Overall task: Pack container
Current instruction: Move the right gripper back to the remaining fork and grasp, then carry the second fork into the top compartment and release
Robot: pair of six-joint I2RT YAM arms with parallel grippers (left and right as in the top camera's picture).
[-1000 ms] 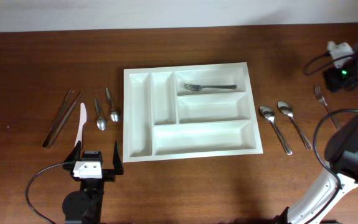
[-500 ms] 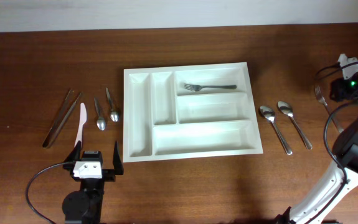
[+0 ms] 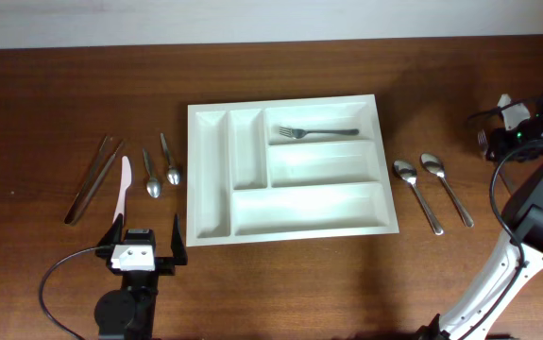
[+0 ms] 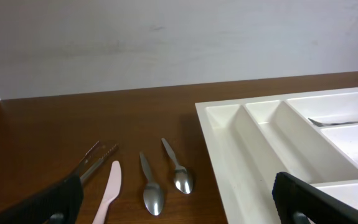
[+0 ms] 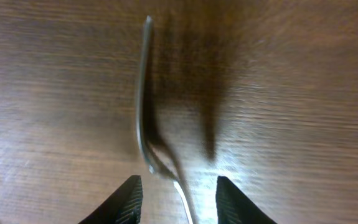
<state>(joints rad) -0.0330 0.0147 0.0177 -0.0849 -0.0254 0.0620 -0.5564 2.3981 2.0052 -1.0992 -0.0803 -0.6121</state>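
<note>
The white tray sits mid-worktop, five compartments, all bare but the far right one. There a packed fork lies crosswise, tines to the left.

Just right of the tray lie two large spoons, side by side, bowls at the far end. Further right, a loose fork is mostly hidden from overhead by the right end effector. The right wrist view shows what the overhead cannot: the fork's head, seen edge-on, on the wood, running towards the gap between the two fingers, which stand apart and grip nothing.

Left of the tray are two small spoons, a pink knife and tongs, all apart from one another. The left wrist view shows these low and close, with the tray's raised walls.

The left end effector rests at the near left, spread wide and empty, close to the tray's near left corner.

The worktop is dark brown wood with fine grain. A plain pale wall rises beyond its far edge.
</note>
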